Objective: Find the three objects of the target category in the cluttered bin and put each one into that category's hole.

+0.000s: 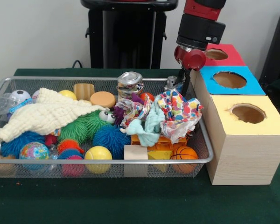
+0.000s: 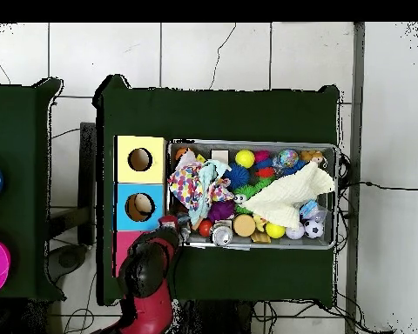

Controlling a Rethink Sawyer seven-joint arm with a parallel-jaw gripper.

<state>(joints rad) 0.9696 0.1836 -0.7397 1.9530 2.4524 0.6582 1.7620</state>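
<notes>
The wire mesh bin (image 1: 102, 161) sits nearest on the green table (image 1: 130, 200), heaped with toys. My pincer (image 1: 182, 86) hangs at the bin's 2 o'clock corner by the small metal piece (image 1: 171, 82); I cannot tell its spread. I judge I'm searching; next calls for choosing 1 target, perhaps the orange basketball (image 1: 183, 153), then the blue-topped box (image 1: 229, 80).

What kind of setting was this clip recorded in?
Most likely a robotics lab set up for a sorting test. A robot arm stands over a green-covered table holding a wire bin crammed with toys and cloths, beside a wooden box with three colour-coded holes. Cables trail across the tiled floor.
</notes>
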